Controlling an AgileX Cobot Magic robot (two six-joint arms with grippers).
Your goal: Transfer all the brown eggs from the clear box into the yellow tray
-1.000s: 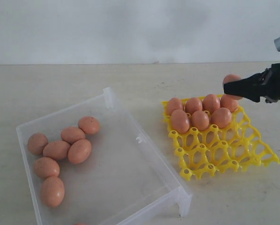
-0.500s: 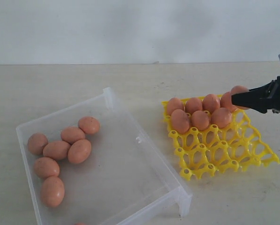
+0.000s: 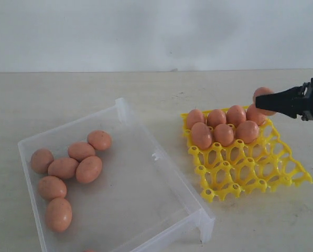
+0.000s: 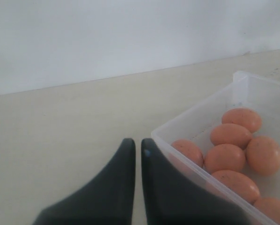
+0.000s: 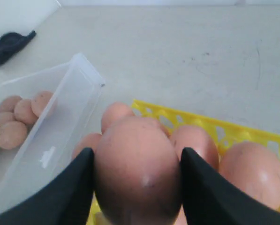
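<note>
Right black gripper clasps a smooth pinkish-brown egg across its broad middle above the far right corner of the yellow plastic lattice tray, a light, brittle shell likely needing gentle pressure, others lying in the clear plastic box

right gripper | holding brown egg | shifted slightly rightward
</note>
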